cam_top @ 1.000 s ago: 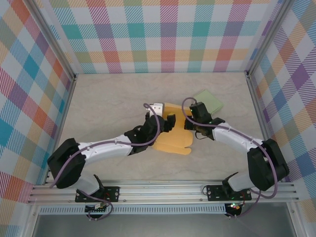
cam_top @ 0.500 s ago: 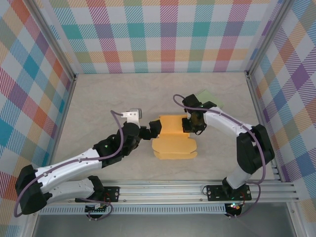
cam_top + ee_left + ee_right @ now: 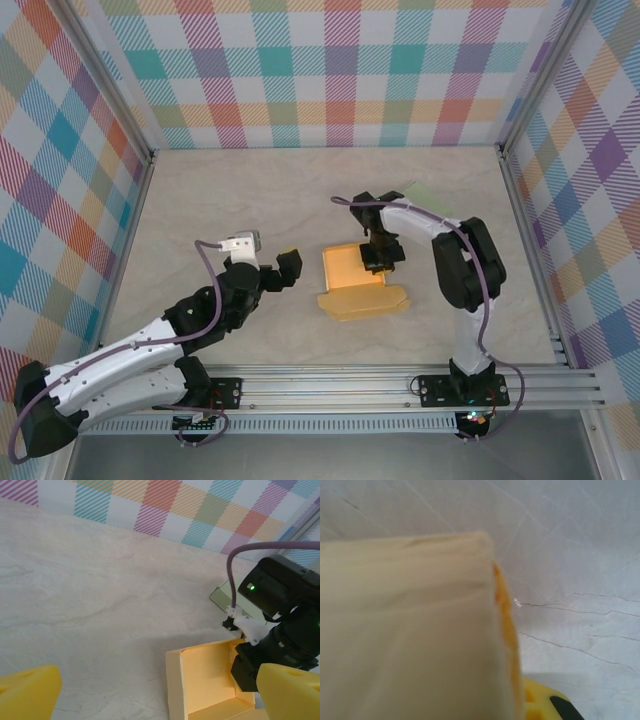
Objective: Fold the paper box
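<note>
The yellow-orange paper box (image 3: 352,282) lies at the middle of the table, its back and side walls raised and a flat flap toward the front. In the left wrist view the paper box (image 3: 205,677) shows its open inside. My left gripper (image 3: 283,268) hangs a short way left of the box, open, with nothing between its yellow fingers (image 3: 27,695). My right gripper (image 3: 381,258) is at the box's right wall and shut on it. In the right wrist view that wall (image 3: 405,630) is a pale blur pressed against one yellow finger (image 3: 540,705).
A pale green box (image 3: 417,189) lies at the back right, mostly under the right arm, and its corner (image 3: 220,597) shows in the left wrist view. Plaid walls enclose the table on three sides. Bare tabletop (image 3: 220,200) stretches left of and behind the paper box.
My left gripper has opened, let go of the box and drawn back to the left. My right gripper has moved down and slightly forward at the box, whose walls now stand up.
</note>
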Available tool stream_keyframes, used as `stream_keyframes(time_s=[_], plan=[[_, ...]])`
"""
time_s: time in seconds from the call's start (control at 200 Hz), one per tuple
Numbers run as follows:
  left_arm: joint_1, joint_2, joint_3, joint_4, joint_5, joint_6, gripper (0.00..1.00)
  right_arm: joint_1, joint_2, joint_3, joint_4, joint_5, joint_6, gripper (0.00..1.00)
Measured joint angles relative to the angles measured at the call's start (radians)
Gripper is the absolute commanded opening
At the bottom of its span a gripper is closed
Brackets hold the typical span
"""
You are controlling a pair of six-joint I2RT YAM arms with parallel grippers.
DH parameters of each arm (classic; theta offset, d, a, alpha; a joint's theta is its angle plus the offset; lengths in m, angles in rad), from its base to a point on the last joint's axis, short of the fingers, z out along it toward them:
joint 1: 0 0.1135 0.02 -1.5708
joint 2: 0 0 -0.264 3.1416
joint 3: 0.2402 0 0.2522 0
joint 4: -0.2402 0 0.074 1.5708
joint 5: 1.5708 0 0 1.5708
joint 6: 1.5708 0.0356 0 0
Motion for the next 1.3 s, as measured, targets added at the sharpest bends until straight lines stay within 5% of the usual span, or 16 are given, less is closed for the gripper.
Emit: stream_keyframes(time_s=[0.55, 0.785, 1.035, 1.3], plan=[[0.006, -0.077, -0.050, -0.012, -0.070, 0.004, 1.00, 0.164, 0.300, 0.283, -0.327, 0.379, 0.086, 0.00], [0.008, -0.063, -0.048, -0.054, -0.116, 0.007, 1.00, 0.202, 0.359, 0.280, -0.391, 0.463, 0.089, 0.00], [0.010, -0.069, -0.042, -0.130, -0.174, -0.003, 1.00, 0.203, 0.262, 0.133, -0.300, 0.469, 0.093, 0.00], [0.010, -0.073, -0.043, -0.135, -0.202, -0.005, 1.00, 0.200, 0.185, 0.094, -0.158, 0.487, 0.089, 0.44]])
